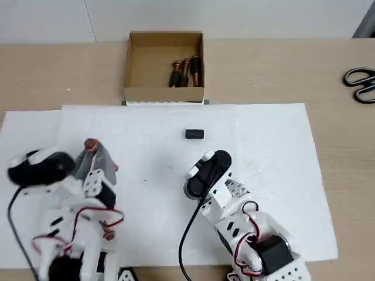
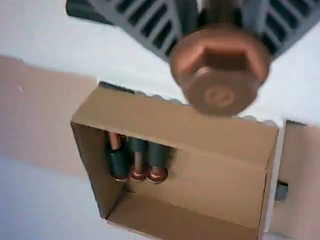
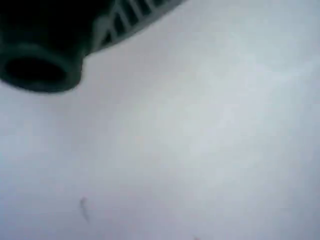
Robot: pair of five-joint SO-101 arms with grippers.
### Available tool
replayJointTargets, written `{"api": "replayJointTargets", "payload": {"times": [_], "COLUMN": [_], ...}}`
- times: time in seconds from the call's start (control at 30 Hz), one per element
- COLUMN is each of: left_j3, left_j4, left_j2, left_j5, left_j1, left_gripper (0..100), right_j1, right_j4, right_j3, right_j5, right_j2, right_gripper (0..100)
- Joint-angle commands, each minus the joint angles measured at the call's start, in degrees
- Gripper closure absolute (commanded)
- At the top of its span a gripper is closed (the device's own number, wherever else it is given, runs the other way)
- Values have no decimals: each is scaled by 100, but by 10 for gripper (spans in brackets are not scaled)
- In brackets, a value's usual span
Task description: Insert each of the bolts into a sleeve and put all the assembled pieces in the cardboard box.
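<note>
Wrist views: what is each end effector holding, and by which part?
Left end effector: a copper bolt, gripped by the shank, hex head sticking out. Right end effector: a black sleeve, gripped by its side, open end free.

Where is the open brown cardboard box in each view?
High view: brown cardboard box, top centre, beyond the white sheet.
Left wrist view: box beyond the held copper bolt.
Right wrist view: white sheet and a black sleeve instead.
Shared landmark: three assembled pieces inside the box.

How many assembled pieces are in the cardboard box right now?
3 assembled pieces, side by side in the right half of the cardboard box, high view; no others visible.
</note>
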Motion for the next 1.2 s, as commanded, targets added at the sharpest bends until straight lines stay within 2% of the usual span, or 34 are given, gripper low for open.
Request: {"api": "replayJointTargets", "payload": {"times": [0.0, 0.2, 0.37, 0.5, 0.7, 1.0, 1.17], "left_j3": [611, 1446, 1429, 1323, 1244, 1235, 1253], "left_j4": [-1064, -1925, -2171, -2198, -2224, -2233, -2224], "left_j2": [-62, -70, -70, -70, -70, -79, -79], "left_j5": [-53, -18, 580, 721, 897, 985, 993], "left_j1": [35, 879, 1591, 1978, 2224, 2295, 2637], "left_gripper": [994, 994, 994, 994, 994, 994, 994], "right_j1": [119, 92, -347, -725, -857, -866, -866], "right_j4": [-655, -1710, -2062, -2448, -2835, -2826, -2976], "right_j3": [149, 800, 1116, 1319, 1336, 1336, 1336], "right_j5": [281, 316, 316, 299, 308, 308, 308], "right_j2": [-92, -92, -92, -92, -92, -92, -92], "right_gripper": [995, 995, 995, 995, 995, 995, 995]}}
